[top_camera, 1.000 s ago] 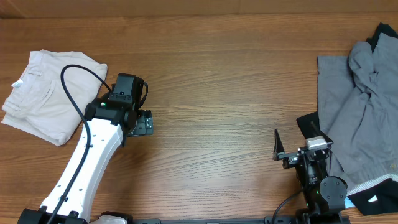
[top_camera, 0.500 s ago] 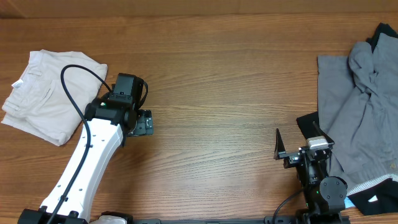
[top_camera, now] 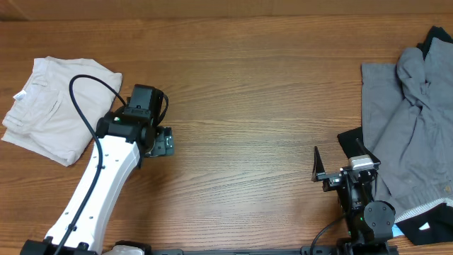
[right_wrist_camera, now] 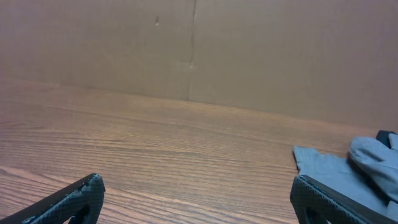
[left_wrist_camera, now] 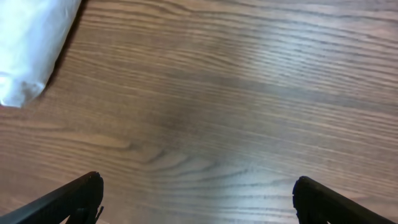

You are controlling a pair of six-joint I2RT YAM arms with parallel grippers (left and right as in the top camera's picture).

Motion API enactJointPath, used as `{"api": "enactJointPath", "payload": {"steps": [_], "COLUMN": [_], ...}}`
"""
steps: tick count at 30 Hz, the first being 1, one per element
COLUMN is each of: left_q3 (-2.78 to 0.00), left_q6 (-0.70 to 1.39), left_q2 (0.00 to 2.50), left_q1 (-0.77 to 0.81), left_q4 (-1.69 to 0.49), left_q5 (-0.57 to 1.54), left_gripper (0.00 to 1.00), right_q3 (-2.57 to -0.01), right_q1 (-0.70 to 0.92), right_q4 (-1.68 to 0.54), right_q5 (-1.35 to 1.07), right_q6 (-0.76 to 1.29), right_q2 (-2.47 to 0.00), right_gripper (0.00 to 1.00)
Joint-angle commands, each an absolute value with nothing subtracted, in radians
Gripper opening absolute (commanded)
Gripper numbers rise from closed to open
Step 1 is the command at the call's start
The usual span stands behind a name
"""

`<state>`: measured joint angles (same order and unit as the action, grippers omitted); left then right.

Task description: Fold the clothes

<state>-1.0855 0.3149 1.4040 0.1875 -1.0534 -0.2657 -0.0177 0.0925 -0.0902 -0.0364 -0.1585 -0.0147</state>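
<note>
Well apart from the left tool (top_camera: 164, 140), which gapes empty, the beige shorts (top_camera: 49, 106) lie folded.

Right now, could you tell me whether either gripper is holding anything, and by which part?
Nothing is held. The left gripper is open over the table, apart from the beige shorts; the right gripper is open and empty too.

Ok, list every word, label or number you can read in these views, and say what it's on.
No text is readable in any view.
The white tag on the beige shorts: too small to read.
</note>
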Motion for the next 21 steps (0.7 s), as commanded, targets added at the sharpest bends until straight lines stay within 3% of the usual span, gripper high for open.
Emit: {"api": "enactJointPath", "payload": {"steps": [1, 8, 21], "left_q3": [-1.081, -0.95, -0.369], "left_q6": [0.319, 0.126, 0.108], "left_q2": [1.287, 0.957, 0.358], "left_q1": [0.168, 0.011, -0.013], "left_q4": [-1.024, -0.722, -0.284], "left_q5": [-0.259, 0.04, 0.046], "left_gripper": [1.0, 1.0, 1.0], "right_q3": [-0.008, -0.008, -0.008], "right_q1": [0.096, 0.096, 0.096], "right_q4": [-0.084, -0.084, -0.084], "right_q5": [-0.023, -0.023, -0.023], "right_q6": [-0.162, -0.162, -0.161], "right_q2": [-0.003, -0.003, -0.003], "right_gripper": [1.0, 1.0, 1.0]}}
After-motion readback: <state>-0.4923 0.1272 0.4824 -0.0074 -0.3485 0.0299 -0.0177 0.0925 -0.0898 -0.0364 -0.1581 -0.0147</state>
